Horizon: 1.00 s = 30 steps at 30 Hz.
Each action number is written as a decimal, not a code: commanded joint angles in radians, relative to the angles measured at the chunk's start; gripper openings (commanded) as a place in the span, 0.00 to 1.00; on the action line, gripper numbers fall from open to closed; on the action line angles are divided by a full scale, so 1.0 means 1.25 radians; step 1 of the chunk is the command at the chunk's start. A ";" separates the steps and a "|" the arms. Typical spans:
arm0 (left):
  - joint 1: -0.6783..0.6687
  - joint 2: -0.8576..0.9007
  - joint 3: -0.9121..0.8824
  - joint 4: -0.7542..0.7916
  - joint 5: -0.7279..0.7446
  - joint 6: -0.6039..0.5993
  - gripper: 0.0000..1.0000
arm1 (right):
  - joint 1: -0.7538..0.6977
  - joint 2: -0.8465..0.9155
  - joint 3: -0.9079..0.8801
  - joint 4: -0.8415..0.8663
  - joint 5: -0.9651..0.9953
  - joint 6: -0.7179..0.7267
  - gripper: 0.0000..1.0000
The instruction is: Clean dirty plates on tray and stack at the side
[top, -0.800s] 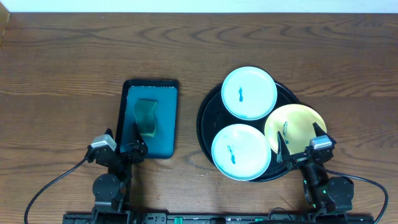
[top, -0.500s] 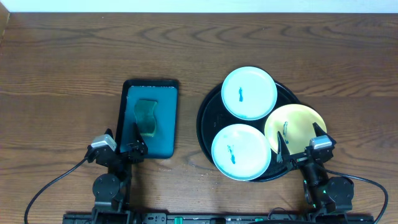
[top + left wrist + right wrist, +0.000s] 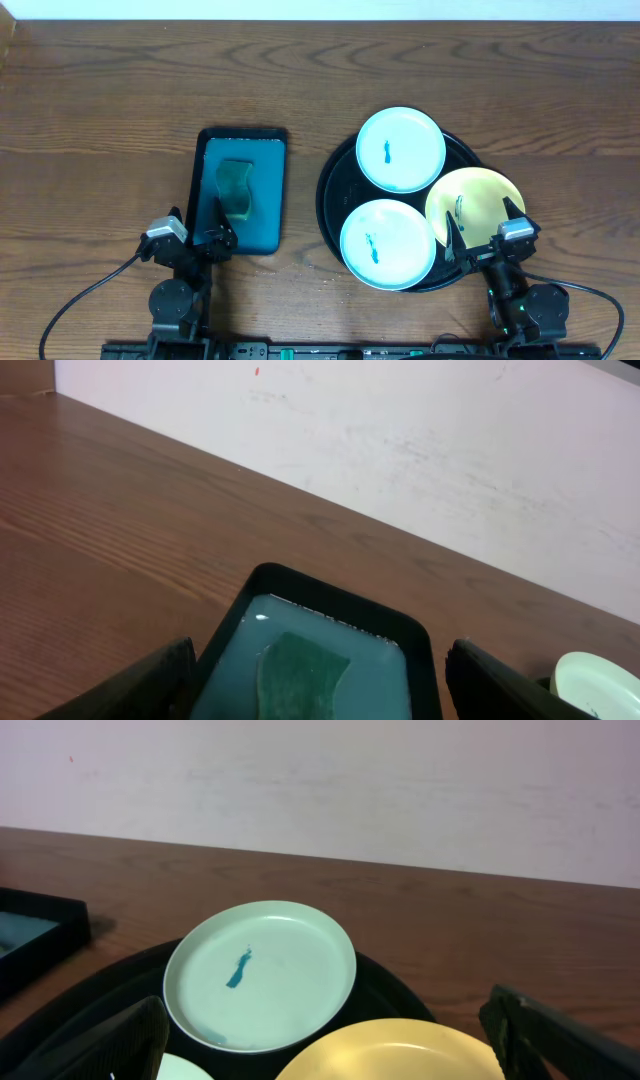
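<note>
The round black tray [image 3: 338, 170] holds three plates. One mint-white plate [image 3: 401, 150] sits at the back, another mint-white plate [image 3: 387, 243] at the front, and a pale yellow plate [image 3: 480, 200] on the right. Each shows a small blue smear. My right gripper [image 3: 484, 228] is open and empty, high over the yellow plate's near edge. In the right wrist view the back plate [image 3: 260, 975] and yellow plate [image 3: 395, 1055] lie between its fingers [image 3: 330, 1045]. My left gripper [image 3: 196, 238] is open and empty at the near end of the teal tray.
A teal rectangular tray [image 3: 262, 190] with liquid and a green sponge [image 3: 235, 188] lies left of the black tray; it also shows in the left wrist view [image 3: 340, 660]. Bare wooden table [image 3: 100, 120] extends back to a white wall.
</note>
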 commanded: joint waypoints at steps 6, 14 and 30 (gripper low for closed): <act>0.005 -0.003 -0.011 -0.033 -0.028 0.011 0.80 | -0.001 -0.003 -0.001 0.026 0.001 -0.008 0.99; 0.005 -0.003 -0.011 -0.033 -0.028 0.011 0.80 | -0.001 -0.003 -0.001 -0.003 0.000 -0.008 0.99; 0.005 0.031 0.063 0.063 0.044 0.011 0.80 | -0.001 0.018 0.078 0.014 -0.045 0.070 0.99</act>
